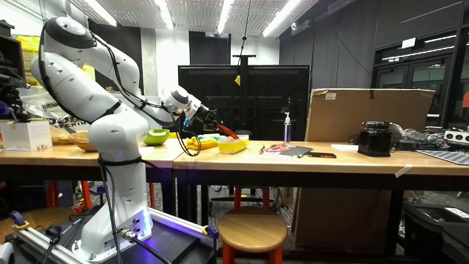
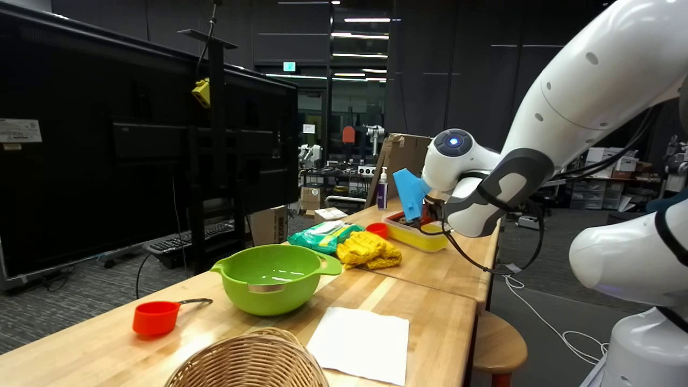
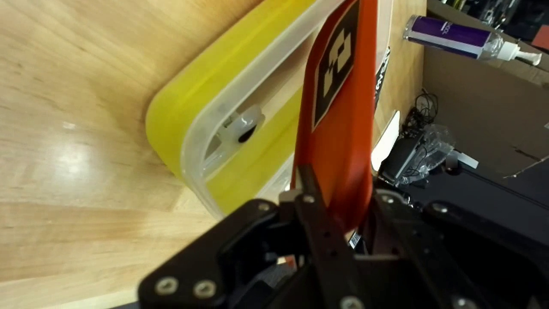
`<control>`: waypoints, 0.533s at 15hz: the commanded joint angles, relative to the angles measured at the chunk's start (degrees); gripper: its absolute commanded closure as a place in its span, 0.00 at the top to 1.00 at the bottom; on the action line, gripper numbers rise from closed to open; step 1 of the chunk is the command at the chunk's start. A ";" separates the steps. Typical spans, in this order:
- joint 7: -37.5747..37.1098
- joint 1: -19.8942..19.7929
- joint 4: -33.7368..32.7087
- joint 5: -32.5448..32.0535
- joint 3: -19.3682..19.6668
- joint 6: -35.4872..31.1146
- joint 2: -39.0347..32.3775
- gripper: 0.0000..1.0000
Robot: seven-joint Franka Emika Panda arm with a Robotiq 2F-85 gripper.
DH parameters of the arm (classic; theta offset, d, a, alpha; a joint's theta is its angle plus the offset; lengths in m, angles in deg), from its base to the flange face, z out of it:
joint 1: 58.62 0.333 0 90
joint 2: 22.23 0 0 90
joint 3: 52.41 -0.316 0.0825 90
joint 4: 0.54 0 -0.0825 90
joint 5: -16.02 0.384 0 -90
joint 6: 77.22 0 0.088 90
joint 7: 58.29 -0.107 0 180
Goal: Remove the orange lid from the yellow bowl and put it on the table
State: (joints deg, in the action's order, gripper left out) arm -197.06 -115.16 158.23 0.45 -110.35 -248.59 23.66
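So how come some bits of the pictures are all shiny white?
In the wrist view, a white glare patch shows on the table; in an exterior view, the ceiling lights are so bright they wash out to white; in an exterior view, small glints shine inside the green bowl. The patch and glints are probably lights reflecting.

- A green bowl [image 2: 269, 300] is flanked by a red scoop [image 2: 155, 321] and a white sheet [image 2: 360, 344].
- A yellow cloth [image 2: 368, 250] is bunched beside a green packet [image 2: 313, 242].
- A pump bottle [image 1: 287, 132] is seen near cardboard [image 1: 370, 115].
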 commanded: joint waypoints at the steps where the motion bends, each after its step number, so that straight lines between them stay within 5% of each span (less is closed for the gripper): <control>1: -0.06 -0.24 0.24 -1.57 2.65 0.27 2.91 0.04; 8: 2.30 1.35 0.31 -1.66 7.03 2.92 7.68 0.03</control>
State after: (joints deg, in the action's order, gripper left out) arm -195.62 -115.10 158.25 0.44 -105.65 -247.52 28.28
